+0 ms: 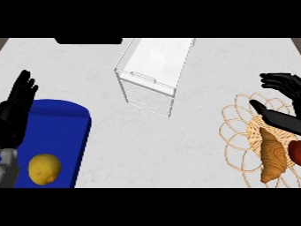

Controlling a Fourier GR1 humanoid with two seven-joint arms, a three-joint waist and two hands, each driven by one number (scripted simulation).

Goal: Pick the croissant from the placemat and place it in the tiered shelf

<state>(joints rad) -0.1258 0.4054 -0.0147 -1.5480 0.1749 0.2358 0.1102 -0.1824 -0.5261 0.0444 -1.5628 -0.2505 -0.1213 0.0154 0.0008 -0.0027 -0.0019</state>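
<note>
On the woven placemat (238, 132) at the desk's (152, 145) right edge lies the croissant (274, 156), long axis running 12 to 6 o'clock. Right hand (295, 100) hovers just at its 1 o'clock, fingers spread and holding nothing, clearly the nearer hand. Tiered shelf (154, 73) stands well away toward 10 o'clock. Left hand (13, 110) rests open at the left edge.

Open counter (178, 145) lies between the woven placemat (238, 132) at right and the white tiered shelf (151, 75) at centre rear; no object stands in between. At left, a blue tray with a raised rim and a lemon (44, 169) occupy the near corner
</note>
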